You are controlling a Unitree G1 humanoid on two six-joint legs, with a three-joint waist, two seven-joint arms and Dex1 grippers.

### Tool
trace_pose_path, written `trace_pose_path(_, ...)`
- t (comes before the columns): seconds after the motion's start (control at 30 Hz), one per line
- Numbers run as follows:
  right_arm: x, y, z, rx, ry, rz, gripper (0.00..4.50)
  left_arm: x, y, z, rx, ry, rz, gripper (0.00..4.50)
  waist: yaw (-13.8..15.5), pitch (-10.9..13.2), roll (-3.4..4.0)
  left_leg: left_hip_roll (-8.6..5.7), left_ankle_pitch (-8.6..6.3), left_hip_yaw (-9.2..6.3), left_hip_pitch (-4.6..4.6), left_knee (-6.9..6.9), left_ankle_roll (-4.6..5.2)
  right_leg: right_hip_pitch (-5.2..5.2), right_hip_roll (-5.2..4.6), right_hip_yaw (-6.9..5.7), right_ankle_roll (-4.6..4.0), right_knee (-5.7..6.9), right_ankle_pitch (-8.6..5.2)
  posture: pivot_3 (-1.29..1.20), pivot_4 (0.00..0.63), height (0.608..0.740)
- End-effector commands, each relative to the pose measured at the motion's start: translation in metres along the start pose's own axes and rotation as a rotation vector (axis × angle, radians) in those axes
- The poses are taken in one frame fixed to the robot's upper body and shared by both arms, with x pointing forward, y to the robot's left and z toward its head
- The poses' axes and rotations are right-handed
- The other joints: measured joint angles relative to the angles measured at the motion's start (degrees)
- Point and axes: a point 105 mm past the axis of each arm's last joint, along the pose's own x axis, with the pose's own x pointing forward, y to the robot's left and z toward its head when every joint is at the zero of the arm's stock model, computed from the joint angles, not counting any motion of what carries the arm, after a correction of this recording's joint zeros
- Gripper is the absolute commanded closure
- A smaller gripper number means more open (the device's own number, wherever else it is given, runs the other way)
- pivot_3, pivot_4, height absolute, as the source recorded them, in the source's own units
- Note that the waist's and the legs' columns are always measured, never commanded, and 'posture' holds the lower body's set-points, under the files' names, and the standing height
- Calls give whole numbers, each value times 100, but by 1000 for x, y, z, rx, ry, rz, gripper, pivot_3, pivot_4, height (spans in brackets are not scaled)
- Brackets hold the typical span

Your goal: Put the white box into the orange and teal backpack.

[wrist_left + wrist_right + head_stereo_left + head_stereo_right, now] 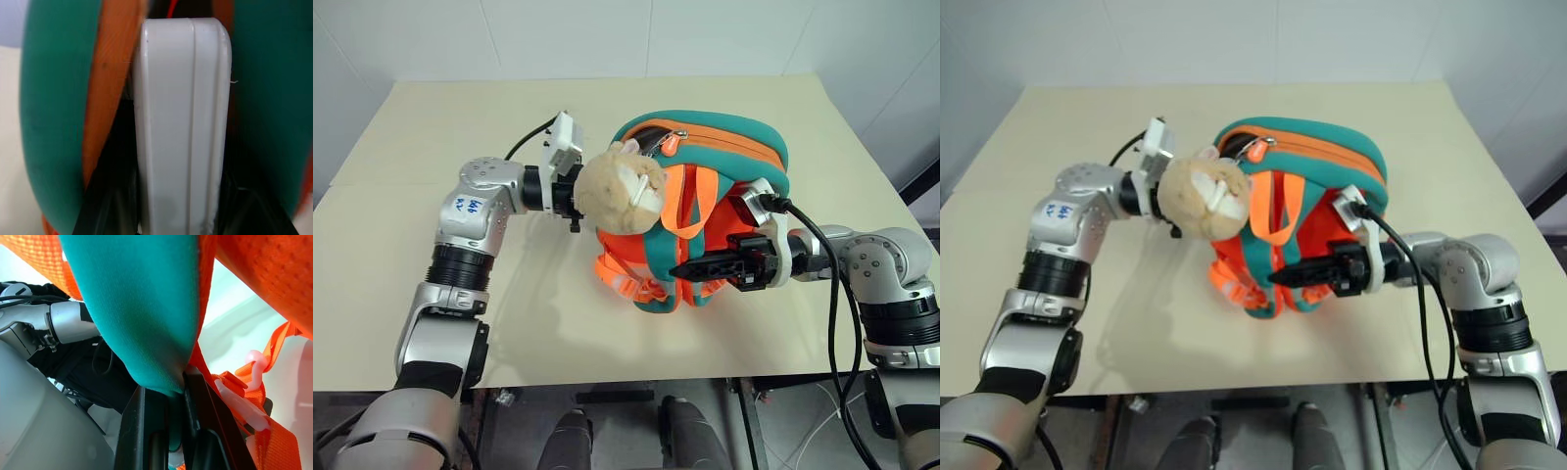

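The orange and teal backpack (724,147) stands on the table, its zip at the top open. A tan plush bear (625,191) hangs on its left side and hides my left gripper's fingers in the eye views. In the left wrist view my left gripper (180,215) is opening around the white box (183,122). The box is seen edge-on, its far end between the bag's teal and orange panels. My right gripper (690,266) reaches in level from the right. It is shut on a teal strap (146,308) at the backpack's front.
The beige table (460,117) spreads wide to the left of and behind the bag. Its front edge (607,384) runs close below the backpack. A black cable (832,284) loops over my right forearm. Orange straps and a buckle (622,279) lie at the bag's base.
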Motion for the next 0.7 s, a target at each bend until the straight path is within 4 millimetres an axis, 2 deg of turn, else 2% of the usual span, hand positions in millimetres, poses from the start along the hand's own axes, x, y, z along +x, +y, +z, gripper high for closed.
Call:
trace_pose_path(0.03,3,6,5,-38,-6,20,4491,10,-1,-8,15,36,-17,2424,4,0,0,0,0,0,0,-1,0,0,0,0,0,0,0,0,150,740)
trace_pose_path(0.17,5,6,4,-39,-12,23,4491,16,-2,-6,29,16,-13,1283,2,0,0,-1,0,0,0,0,0,0,-1,0,0,-1,0,0,150,740)
trace_pose_path(0.3,5,6,2,-36,-14,21,4491,11,-6,13,94,-34,-14,98,-7,0,0,-1,0,-1,0,-2,0,-1,-1,0,0,-1,0,0,150,740)
trace_pose_path(0.43,4,4,1,-36,-17,14,4491,-12,-20,33,99,-62,-72,42,-40,0,0,-1,0,0,-2,-8,0,-5,0,2,1,0,0,0,150,740)
trace_pose_path(0.7,5,-1,3,-43,-21,-6,4491,-57,-26,42,109,28,-48,42,-46,0,0,0,0,-1,-2,-6,0,-5,0,1,1,1,0,0,150,740)
